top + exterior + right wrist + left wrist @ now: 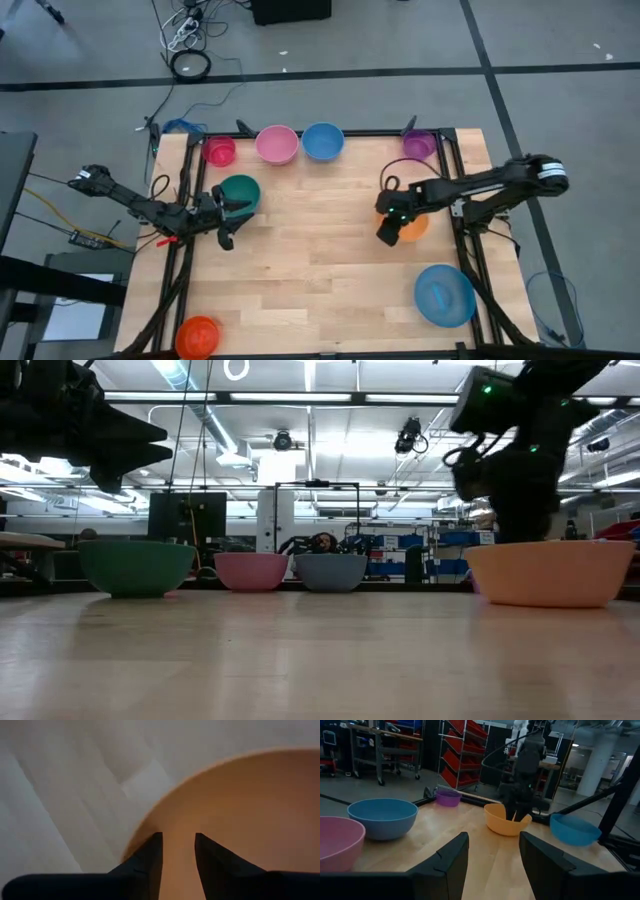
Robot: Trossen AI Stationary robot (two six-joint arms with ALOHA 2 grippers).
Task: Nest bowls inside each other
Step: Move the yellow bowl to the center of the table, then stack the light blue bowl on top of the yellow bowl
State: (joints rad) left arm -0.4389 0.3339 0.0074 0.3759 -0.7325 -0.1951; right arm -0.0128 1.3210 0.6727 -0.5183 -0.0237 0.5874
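Right gripper [177, 851] jaws apart, inside orange bowl [240, 820], left gripper [492, 852] open, idle

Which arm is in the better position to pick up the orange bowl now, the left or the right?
The right. The right gripper is already in the orange bowl, both fingers inside the rim. The left gripper is open across the table beside the dark green bowl.

My work surface: a pale wooden table [310, 260]. Along its far edge sit the magenta [219, 151], pink [277, 144], light blue [323, 141] and purple [419, 144] bowls; dark green bowl [241, 191] left, orange bowl [415, 224] right, large blue bowl [444, 295] near right.
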